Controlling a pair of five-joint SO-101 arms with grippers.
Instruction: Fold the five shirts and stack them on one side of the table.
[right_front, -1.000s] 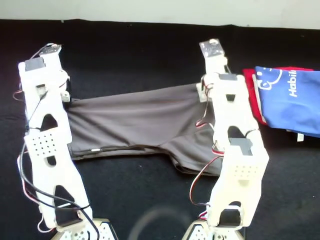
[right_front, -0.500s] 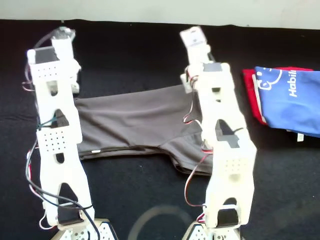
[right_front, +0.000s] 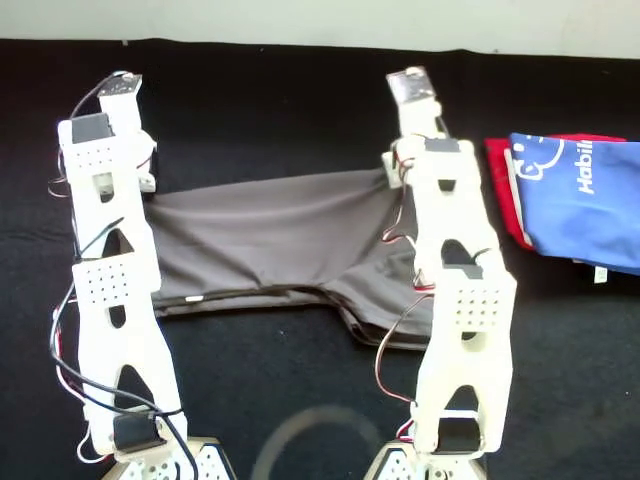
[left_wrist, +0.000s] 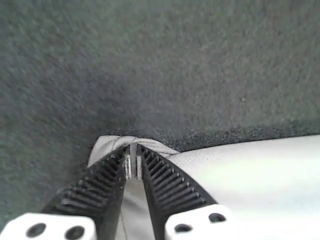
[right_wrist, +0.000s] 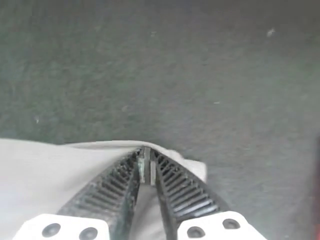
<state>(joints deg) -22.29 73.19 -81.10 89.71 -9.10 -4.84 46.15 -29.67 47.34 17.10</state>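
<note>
The left arm's fingers (left_wrist: 105, 180) are clenched on a corner of the grey shirt (right_front: 270, 240), and a small tab of pale cloth pokes out past their tips. The right arm's fingers (right_wrist: 177, 185) are clamped the same way on the shirt's other far corner, with a fold of fabric bunched around the tips. So the left gripper (left_wrist: 131, 160) and the right gripper (right_wrist: 146, 162) each have a pinch on one end of the shirt's far edge, low against the black table cover (right_front: 300, 90).

Between them the grey shirt lies spread across the table, mostly flat. It has a crease running along its near side and a loose flap hanging past its near right portion, partly under the right arm (right_front: 460, 300). The left arm (right_front: 105, 250) stands over the shirt's opposite end. Off the shirt's right end, near but apart from it, a folded blue shirt (right_front: 585, 200) rests on a red shirt (right_front: 505, 190), which looks like the start of the stack.

The step in hand appears to be drawing the shirt's far edge straight and flat. To do it well, both corners should stay low together, level with each other and close to the table. They should travel away from the shirt's near edge at one pace, with the span between them taut so that no sag or twist forms. The corners should lie flat on the table before either grip opens. The loose flap will probably need tucking afterwards.
</note>
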